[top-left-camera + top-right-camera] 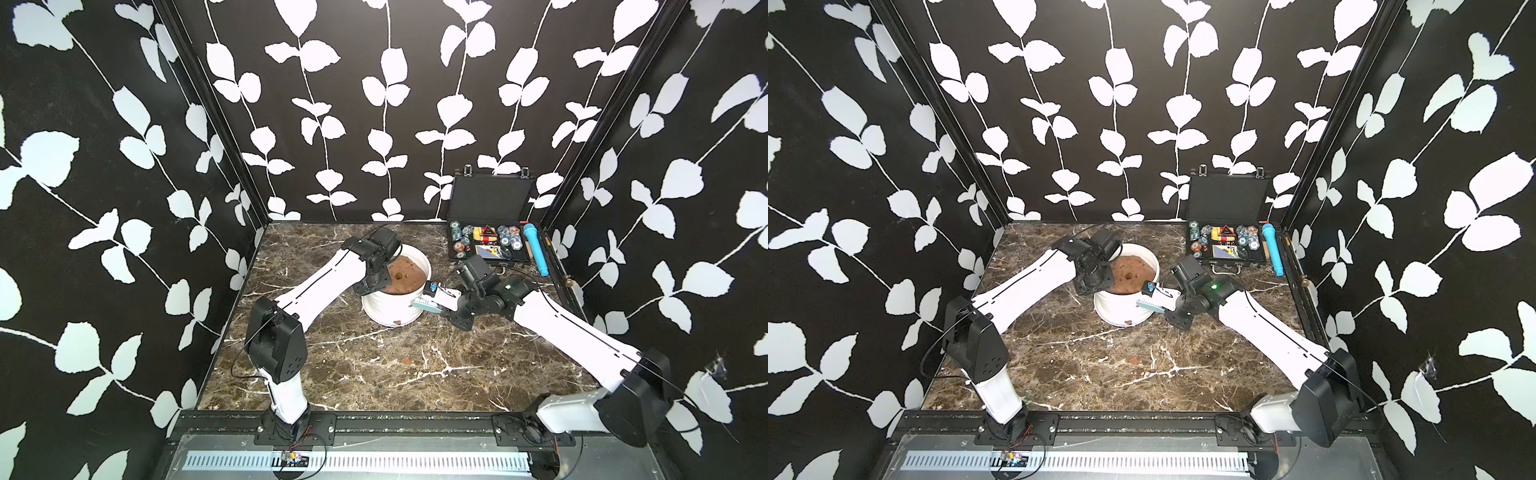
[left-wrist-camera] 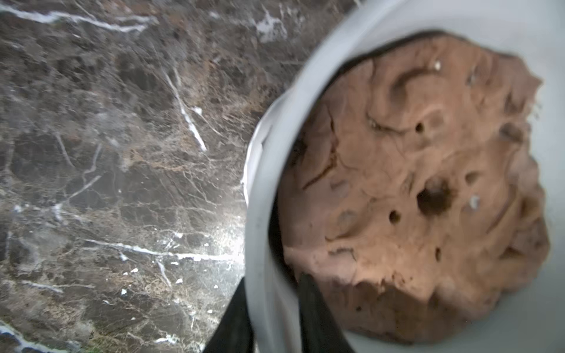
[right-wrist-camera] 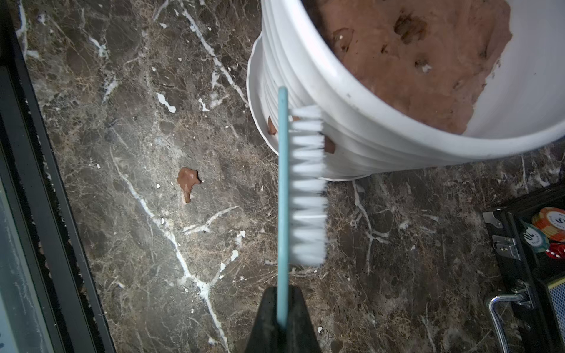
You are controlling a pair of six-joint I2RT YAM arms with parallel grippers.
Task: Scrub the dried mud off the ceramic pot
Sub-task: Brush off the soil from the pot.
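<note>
Risks first, from the left. Your left claw (image 2: 273, 284) steadies the ceramic pot (image 1: 386, 311) only by its rim, so a hard sideways scrub could twist the pot out of that pinch or tip it on the worktop (image 1: 332, 374). On the right, the brush (image 3: 282, 183) is held by the end of its slim teal back — pressure on the bristles could lever it round in the grip.

The pot stands mid-worktop. The dried mud (image 3: 329, 145) sits low on its outer wall, where the bristles appear to meet it. One flake lies loose on the worktop.

Left claw: nearly closed, one finger outside the rim and one inside, pinching the wall. Right claw (image 3: 282, 302): fully closed on the brush.
</note>
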